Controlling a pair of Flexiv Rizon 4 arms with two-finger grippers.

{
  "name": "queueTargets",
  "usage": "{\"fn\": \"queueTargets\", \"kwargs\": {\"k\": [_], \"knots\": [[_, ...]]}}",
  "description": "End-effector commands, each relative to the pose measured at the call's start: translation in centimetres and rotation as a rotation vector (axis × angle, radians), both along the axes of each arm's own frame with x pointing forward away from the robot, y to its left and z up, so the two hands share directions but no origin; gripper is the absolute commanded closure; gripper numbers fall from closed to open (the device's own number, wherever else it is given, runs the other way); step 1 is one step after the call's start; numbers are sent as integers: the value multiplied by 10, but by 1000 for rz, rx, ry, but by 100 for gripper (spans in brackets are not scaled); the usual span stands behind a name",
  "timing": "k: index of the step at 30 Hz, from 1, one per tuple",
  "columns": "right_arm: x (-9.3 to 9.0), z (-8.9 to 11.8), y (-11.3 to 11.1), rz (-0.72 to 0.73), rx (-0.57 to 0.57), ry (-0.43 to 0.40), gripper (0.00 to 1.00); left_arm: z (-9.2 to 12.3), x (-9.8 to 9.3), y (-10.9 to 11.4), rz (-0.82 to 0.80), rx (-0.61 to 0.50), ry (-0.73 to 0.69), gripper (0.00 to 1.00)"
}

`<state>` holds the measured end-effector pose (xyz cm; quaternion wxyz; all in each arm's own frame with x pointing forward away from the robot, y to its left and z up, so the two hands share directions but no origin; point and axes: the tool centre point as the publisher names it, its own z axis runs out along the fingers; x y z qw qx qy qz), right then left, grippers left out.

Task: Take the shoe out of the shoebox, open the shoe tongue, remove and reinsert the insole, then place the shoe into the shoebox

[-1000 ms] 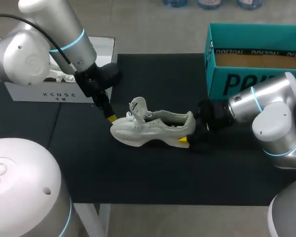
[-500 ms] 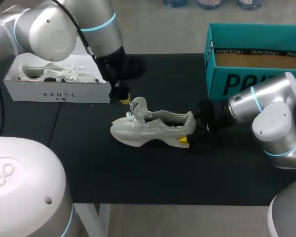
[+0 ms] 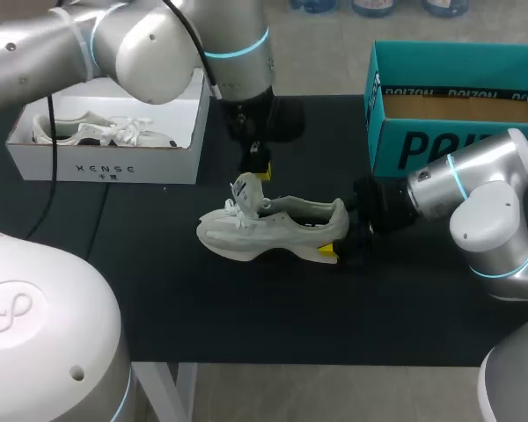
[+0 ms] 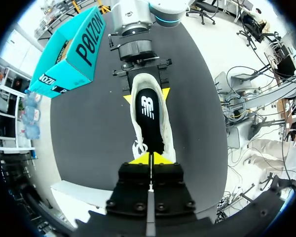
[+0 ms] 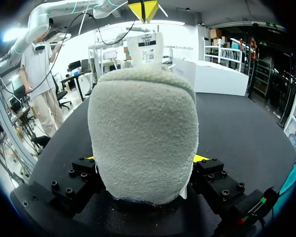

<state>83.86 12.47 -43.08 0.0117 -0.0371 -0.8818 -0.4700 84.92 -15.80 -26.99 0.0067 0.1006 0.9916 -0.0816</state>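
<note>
On the mat (image 3: pixel 246 325), shoe (image 3: pixel 268 230) clear of edges, heel (image 3: pixel 337 216) clamped in right jaws, left jaws closed near tongue (image 3: pixel 246 188).

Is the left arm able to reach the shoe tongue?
Probably yes: the left end effector hangs close by the upright tongue with nothing between, and the right end effector holds the shoe by its heel. The left one is shut, though.

The left gripper (image 3: pixel 259 167) is swinging away from the toe of the shoe (image 3: pixel 273 230) across the table, arriving just behind its upright tongue (image 3: pixel 246 190).
</note>
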Motion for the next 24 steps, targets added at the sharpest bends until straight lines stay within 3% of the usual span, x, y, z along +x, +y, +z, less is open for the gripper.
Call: {"fn": "queueTargets", "kwargs": {"k": [1,14,17,24], "knots": [[1,-6,1,-1,-1,1,100,-29,24,-29,-139,-2,117,100],[1,-6,1,-1,-1,1,100,-29,24,-29,-139,-2,117,100],[1,-6,1,-1,-1,1,100,-35,22,-31,-25,44,91,100],[1,-6,1,-1,-1,1,100,-42,16,-38,37,-12,36,100]]}}
